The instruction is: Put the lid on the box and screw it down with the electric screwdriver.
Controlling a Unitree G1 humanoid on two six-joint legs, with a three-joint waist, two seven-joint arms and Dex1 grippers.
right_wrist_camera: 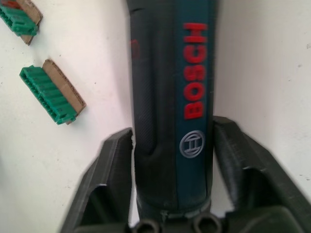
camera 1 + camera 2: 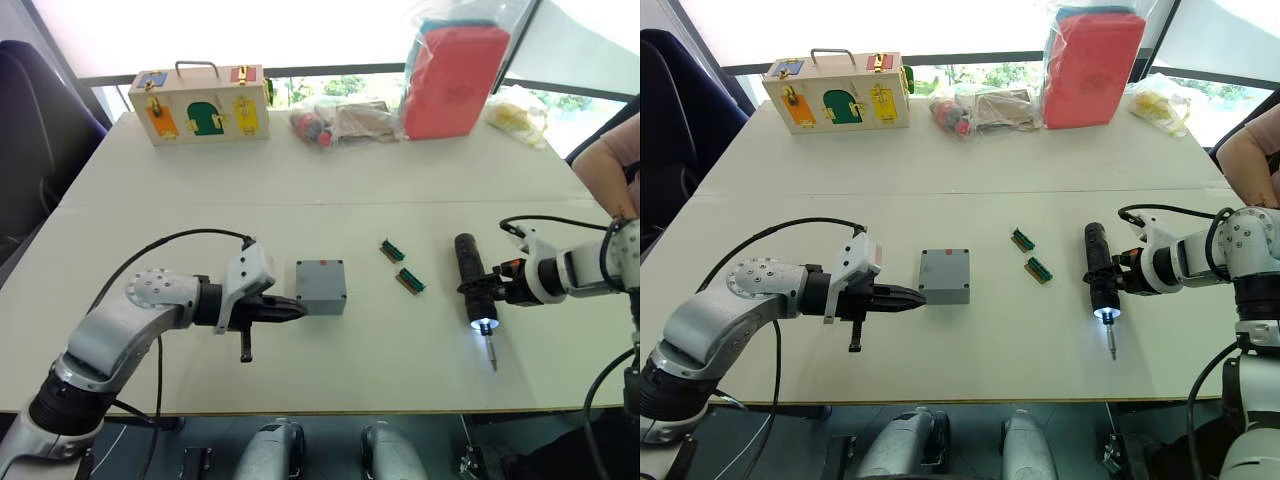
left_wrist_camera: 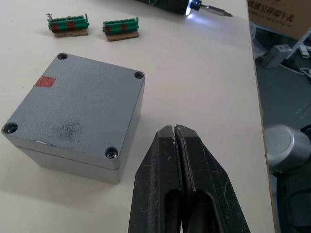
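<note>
The lid (image 3: 77, 104) already sits on the box (image 2: 321, 287), flush all round, with a screw head showing in each corner; together they look like a stiff, fairly heavy metal block that will not slide easily. What the box holds is hidden under the lid. The left hand (image 2: 296, 309) has its fingers pressed together, pointing at the box's side just short of touching it, so it could brace that wall. The right hand (image 1: 172, 160) pinches the electric screwdriver (image 2: 474, 287) across its barrel, near the lit tip. The tool is rigid and smooth, so a grip on the textured part seems safest. Two green strips (image 2: 402, 266) lie on the desk (image 2: 200, 230) between the screwdriver and the box.
</note>
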